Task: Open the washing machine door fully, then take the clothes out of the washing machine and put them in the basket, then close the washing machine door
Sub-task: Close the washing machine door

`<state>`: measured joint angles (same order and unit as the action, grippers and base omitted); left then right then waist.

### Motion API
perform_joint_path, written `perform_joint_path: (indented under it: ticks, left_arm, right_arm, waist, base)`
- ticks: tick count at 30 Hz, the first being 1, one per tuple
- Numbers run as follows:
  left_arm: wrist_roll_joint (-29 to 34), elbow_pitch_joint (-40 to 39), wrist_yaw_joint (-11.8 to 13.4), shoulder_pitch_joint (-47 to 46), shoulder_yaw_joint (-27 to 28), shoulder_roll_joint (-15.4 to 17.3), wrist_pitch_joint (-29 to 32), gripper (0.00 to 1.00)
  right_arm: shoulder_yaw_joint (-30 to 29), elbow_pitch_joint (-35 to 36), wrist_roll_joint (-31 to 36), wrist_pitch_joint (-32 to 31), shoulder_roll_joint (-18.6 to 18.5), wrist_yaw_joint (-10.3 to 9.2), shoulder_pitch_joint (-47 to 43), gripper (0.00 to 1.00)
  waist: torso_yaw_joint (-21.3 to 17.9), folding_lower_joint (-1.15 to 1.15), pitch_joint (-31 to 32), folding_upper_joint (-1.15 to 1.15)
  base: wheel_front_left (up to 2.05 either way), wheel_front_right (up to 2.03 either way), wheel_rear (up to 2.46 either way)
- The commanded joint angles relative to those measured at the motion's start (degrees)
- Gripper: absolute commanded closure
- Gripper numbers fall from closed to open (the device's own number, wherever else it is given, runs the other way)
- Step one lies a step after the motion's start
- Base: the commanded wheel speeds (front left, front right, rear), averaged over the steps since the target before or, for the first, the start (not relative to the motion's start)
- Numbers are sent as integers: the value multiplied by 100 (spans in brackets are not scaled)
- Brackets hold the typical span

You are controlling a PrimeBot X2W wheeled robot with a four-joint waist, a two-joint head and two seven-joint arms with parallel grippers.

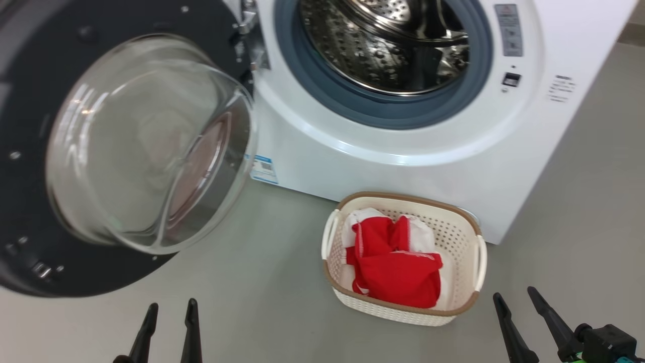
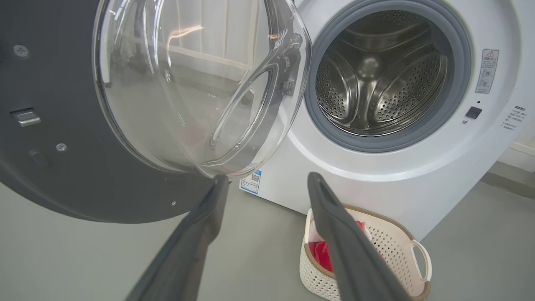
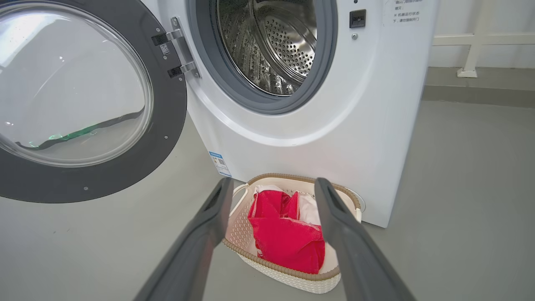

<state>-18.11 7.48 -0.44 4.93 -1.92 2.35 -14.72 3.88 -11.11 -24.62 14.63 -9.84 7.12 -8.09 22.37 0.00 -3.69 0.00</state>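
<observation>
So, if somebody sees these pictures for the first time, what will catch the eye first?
First the bright red clothes, bunched in the cream basket on the floor just in front of the washing machine. Then the big washing machine door, swung wide open on the left with its bulging glass bowl, and beside it the shiny steel drum, which looks empty.

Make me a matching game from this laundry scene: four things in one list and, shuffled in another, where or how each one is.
Things:
1. washing machine door
2. steel drum
3. red and white clothes
4. basket

Place or state:
A. piled inside the basket
B. standing on the floor in front of the washing machine
C. swung wide open
D. bare, no laundry visible inside

Pairs: 1-C, 2-D, 3-A, 4-B
</observation>
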Motion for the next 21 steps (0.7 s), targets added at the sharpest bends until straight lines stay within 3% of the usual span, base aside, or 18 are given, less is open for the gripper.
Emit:
perform_joint_path:
  ticks: [1,21]
  left_arm:
    - [-34,-175,38,-37,155,53,-28,0]
    - [-209,-364,192,59,170,53,-28,0]
  right_arm:
    - [157,131,8,37,-103,36,63,0]
    - [420,56,-30,37,-162,36,225,0]
  waist:
    - [264,0,95,0]
    - [531,0,63,0]
  base:
    - [0,0,0]
    - [0,0,0]
